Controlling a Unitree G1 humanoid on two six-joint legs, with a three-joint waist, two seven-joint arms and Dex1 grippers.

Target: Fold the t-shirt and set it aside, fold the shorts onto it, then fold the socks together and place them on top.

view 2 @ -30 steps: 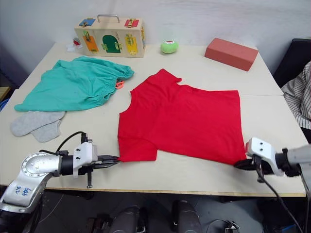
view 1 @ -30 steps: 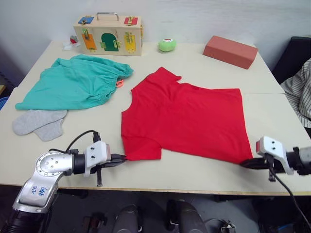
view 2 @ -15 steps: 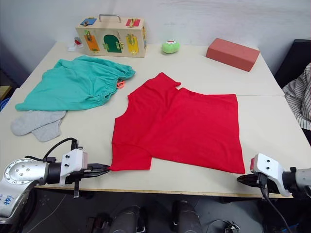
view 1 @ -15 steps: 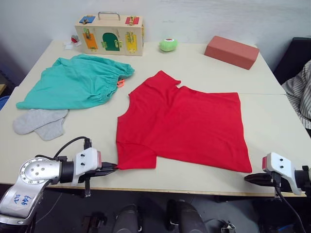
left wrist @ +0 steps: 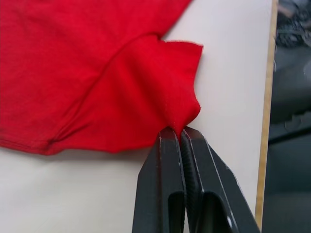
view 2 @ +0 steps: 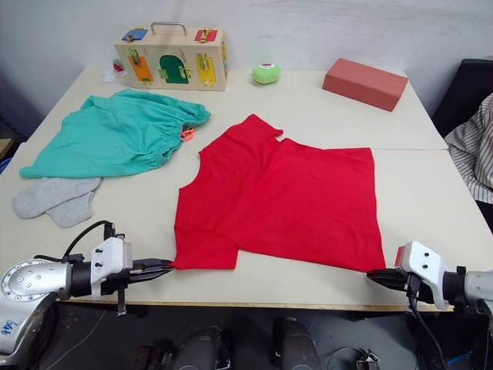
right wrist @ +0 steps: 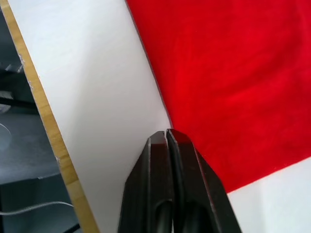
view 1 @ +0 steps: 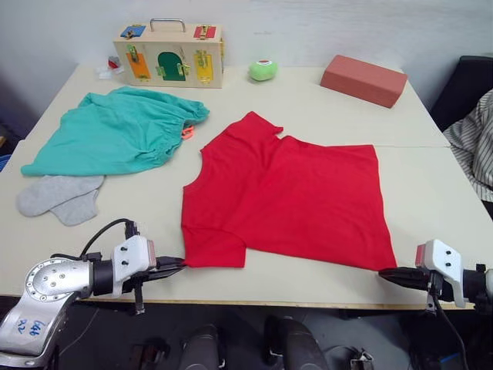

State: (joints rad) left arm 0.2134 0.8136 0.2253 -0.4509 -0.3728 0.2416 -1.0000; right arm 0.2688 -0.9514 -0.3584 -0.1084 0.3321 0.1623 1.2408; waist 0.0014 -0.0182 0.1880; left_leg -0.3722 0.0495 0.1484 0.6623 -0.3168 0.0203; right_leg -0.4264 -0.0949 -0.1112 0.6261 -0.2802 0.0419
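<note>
The t-shirt (view 1: 289, 196) lies flat on the tabletop (view 1: 431, 185), right of the shorts (view 1: 115, 131), pulled nearer the front edge than a second ago. The left claw (left wrist: 181, 133) pinches its sleeve corner. The right claw (right wrist: 167, 136), pressed together empty, has slipped off the hem and must regrasp.

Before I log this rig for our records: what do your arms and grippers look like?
Left arm: silver metal joint with blue handwriting and a looping black cable. Each wrist carries a white block with a red patch. Left gripper and right gripper end in slim black jaws.
</note>
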